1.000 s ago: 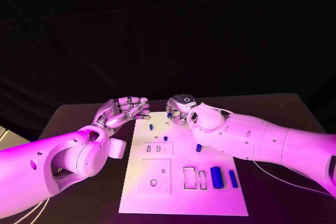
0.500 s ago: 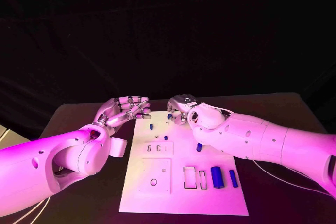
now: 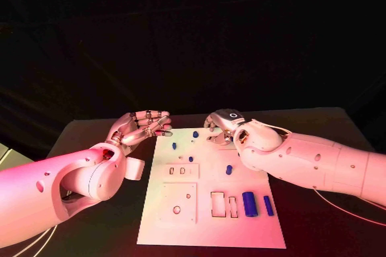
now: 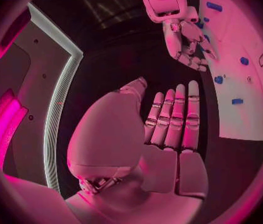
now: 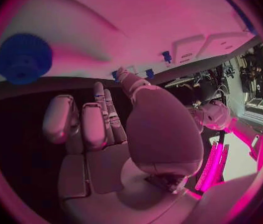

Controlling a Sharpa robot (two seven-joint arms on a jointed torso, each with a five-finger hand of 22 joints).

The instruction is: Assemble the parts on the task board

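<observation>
White task board [image 3: 211, 226] flat on the black surface [image 3: 322, 223], cut with rectangular slots. Small blue parts [image 3: 228, 169] scattered toward far end; two blue cylinders [image 3: 249, 204] lying near right edge.

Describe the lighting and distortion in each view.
Head view: pink-red light washes the board and both arms, black backdrop, straight edges. Left wrist view: fisheye circle, magenta cast, board edges bowed. Right wrist view: same fisheye bend, a blue gear looms large and soft.

A lab test bench: black table [image 3: 88, 131] under dark drapes, white task board [image 3: 205, 212] with cut-outs.
</observation>
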